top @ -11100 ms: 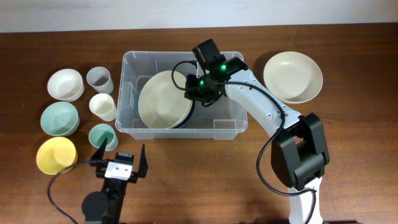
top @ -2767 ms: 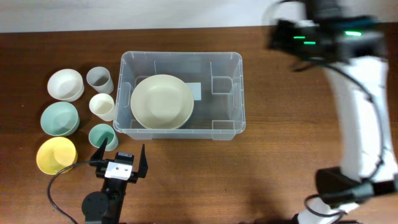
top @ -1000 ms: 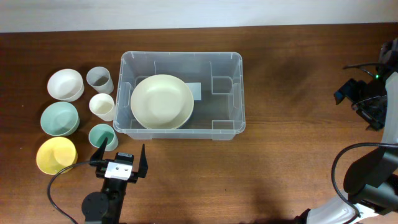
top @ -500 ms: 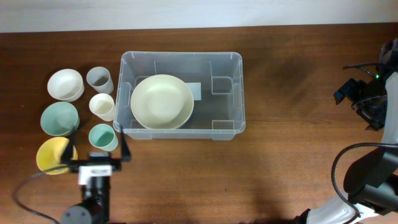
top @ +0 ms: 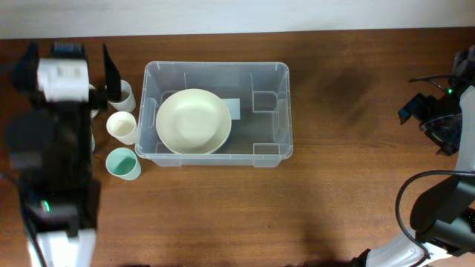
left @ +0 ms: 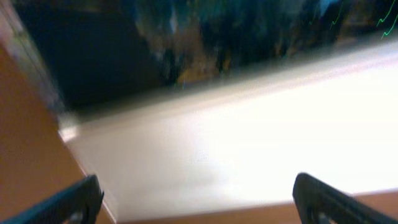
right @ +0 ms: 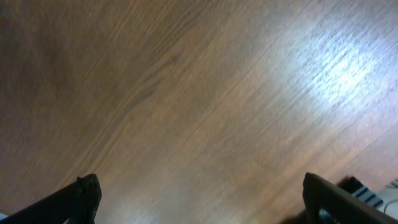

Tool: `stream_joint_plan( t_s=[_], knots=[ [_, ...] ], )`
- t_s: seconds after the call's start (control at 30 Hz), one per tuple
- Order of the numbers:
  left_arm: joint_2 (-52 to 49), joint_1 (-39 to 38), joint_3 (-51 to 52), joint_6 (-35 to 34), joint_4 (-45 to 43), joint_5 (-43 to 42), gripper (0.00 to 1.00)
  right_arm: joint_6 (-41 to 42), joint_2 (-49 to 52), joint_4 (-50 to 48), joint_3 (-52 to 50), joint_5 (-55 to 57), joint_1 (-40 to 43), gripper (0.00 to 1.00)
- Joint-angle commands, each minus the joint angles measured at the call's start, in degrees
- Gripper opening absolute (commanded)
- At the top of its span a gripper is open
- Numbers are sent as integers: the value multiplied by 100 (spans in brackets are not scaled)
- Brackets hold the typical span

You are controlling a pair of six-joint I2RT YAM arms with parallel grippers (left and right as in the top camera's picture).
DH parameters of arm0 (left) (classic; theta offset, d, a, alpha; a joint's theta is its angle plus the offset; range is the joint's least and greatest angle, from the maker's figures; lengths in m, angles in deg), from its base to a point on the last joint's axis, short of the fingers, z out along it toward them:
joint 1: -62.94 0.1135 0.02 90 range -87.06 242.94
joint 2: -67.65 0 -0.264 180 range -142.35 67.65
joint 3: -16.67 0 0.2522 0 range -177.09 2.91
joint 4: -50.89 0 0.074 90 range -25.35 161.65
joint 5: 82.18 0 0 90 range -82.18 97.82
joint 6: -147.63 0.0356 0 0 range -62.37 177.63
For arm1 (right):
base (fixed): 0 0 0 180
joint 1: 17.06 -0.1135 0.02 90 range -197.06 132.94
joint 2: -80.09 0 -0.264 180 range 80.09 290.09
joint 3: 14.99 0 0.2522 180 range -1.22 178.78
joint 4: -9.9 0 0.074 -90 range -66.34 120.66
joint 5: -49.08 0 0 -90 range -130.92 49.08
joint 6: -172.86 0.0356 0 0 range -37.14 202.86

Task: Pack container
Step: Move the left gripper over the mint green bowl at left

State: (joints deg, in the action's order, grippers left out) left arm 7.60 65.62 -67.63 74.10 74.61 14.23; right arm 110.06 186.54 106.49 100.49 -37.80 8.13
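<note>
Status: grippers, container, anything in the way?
Left gripper open, empty. Right gripper open, empty. Container holds two stacked bowls. Nothing above it.

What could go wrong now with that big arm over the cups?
The left gripper, open, hangs high above the grey cup and might knock it or the cream cup over if it comes down. The arm also blocks the overhead view of whatever lies beneath, so a grab there could miss.
</note>
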Motion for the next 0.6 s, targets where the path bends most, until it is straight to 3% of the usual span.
stream_joint_plan(
  t_s=[0.0,0.07,0.13,0.3,0.43,0.57],
  knots=[
    [-1021,323,-1746,-734,1958,1300,100,24,15,4,-35,9,-4,99],
    [-1574,584,-2594,-973,3150,1331,100,24,15,2,-35,9,-4,99],
    [-2041,791,-3110,-1049,3779,1180,100,24,15,2,-35,9,-4,99],
    [-2734,883,-3176,-1051,4288,772,100,24,15,2,-35,9,-4,99],
    [-3355,1167,-3176,-2514,4457,1290,100,24,15,2,-35,9,-4,99],
    [-3897,1869,-3176,-3062,4555,431,100,24,15,4,-35,9,-4,99]
  ],
)
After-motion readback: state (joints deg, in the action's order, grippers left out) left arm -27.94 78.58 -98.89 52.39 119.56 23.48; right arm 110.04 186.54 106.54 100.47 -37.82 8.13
